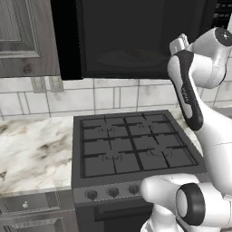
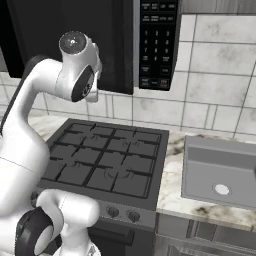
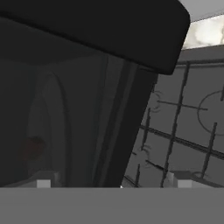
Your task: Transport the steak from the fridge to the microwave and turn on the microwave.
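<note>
Black and wide, the microwave (image 1: 136,38) is hanging above the gas stove (image 1: 131,145), its dark glass door shut. The steak (image 3: 31,148) is lying inside on the white turntable plate (image 1: 129,58) (a dim reddish patch). The gripper (image 3: 113,181) is hovering with fingertips wide apart, holding nothing.

microwave (image 1: 136,38) above the stove (image 1: 131,145) — steak (image 1: 137,54) inside, sink (image 2: 220,172) right of stove
</note>
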